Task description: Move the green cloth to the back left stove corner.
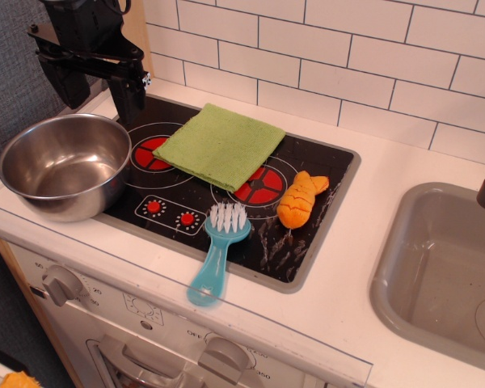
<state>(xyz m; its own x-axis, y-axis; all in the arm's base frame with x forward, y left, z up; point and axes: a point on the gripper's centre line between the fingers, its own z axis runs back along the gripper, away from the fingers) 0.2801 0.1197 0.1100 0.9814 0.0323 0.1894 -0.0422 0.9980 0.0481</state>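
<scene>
You have the green cloth (219,145) lying flat and folded on the black cooktop, spread across the middle toward the rear, covering part of the left burner (149,153) and part of the right burner (261,187). The back left stove corner (149,103) sits just beyond the cloth's left edge, close under the arm. Just beside the cloth on the right burner's far side lies an orange toy fish (300,199), apart from the cloth. In front of the cloth, a blue brush (217,252) with white bristles lies with its head on the cooktop and its handle reaching over the front rim onto the bench (388,174). To the left, a steel bowl (62,164) stands upright and overlaps the cooktop's left rim, near the cloth's left corner but not touching it. A grey sink (440,275) is set into the bench well apart on the right. The fingers (128,101) hang above the back left area, to the left of the cloth and clear of it, behind the bowl. You cannot tell how far apart they stand, since the dark arm hides them; they hold nothing you can see.
</scene>
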